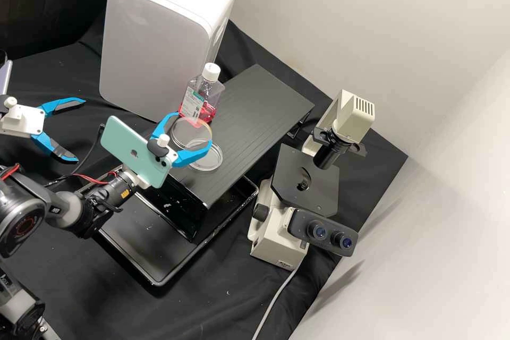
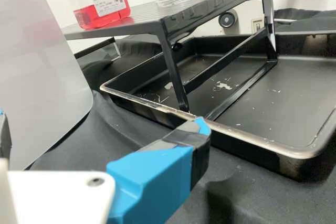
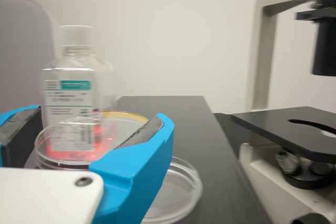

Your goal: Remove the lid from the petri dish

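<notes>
Above the dish (image 1: 210,158), the right pincer (image 1: 194,130) clamps the lid (image 1: 186,130) edgewise, apparently clear.

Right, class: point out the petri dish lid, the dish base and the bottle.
lid (image 1: 189,130), high view, its clear middle.
dish base (image 1: 210,161), high view, its clear floor.
bottle (image 1: 197,96), high view, its label.

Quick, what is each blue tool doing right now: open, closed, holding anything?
Left tool: open, holding nothing.
Right tool: closed on the petri dish lid.
</notes>
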